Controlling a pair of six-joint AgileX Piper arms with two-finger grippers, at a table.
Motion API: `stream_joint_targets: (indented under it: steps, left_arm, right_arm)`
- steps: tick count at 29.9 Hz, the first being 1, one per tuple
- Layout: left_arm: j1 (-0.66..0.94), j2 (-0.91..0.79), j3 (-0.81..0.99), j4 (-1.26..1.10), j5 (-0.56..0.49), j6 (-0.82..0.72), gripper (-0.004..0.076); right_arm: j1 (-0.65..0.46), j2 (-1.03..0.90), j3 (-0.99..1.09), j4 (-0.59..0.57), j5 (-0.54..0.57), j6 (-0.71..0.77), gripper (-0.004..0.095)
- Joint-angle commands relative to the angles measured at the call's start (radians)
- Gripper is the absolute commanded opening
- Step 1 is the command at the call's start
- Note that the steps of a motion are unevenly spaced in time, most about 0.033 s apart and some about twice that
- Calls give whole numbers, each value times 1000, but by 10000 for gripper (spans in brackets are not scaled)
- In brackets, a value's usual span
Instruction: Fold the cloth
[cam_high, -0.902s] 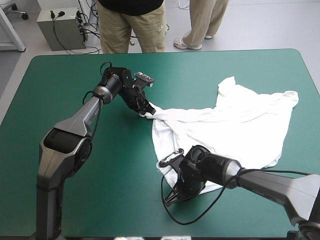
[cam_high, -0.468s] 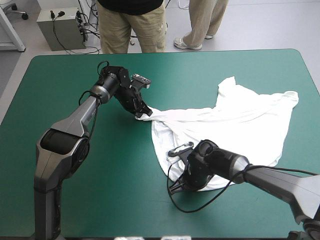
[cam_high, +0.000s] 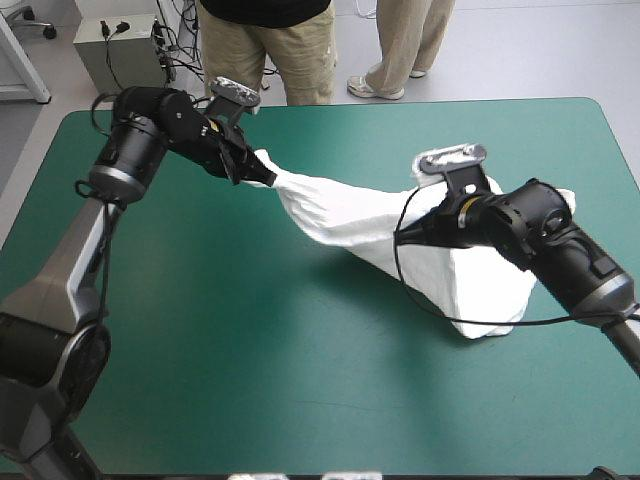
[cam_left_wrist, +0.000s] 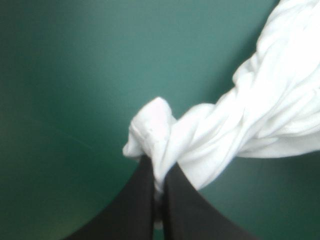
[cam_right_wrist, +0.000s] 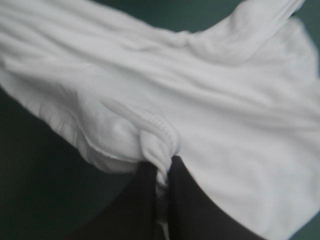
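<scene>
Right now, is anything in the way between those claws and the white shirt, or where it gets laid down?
Nothing visible. The left claw and the right claw are each shut on the T-shirt, which stretches between them over the teal-green cover.

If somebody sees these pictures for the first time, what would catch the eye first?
The white T-shirt, pulled into a twisted band above the teal-green table. The left claw is shut on its bunched end toward the far left. The right claw pinches a hem at the right, the rest hanging to the table.
</scene>
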Motion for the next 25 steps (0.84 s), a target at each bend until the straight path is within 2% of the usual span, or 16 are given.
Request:
stream_joint_targets:
  steps: [1, 10, 20, 25]
  left_arm:
    - [2, -163, -27, -13, -92, -47, -9]
    - [-1, -421, -27, -1, -386, -106, -9]
    - [-1, -555, -27, 44, -720, -97, -9]
    - [-1, -577, -29, 36, -887, -69, -9]
  right_arm:
    - [-18, -35, -145, -158, -87, -15, -17]
    - [-18, -35, -403, -321, -266, -12, -17]
    - [-18, -35, -668, -363, -428, -63, -17]
    - [-18, -35, -790, -357, -447, -120, -17]
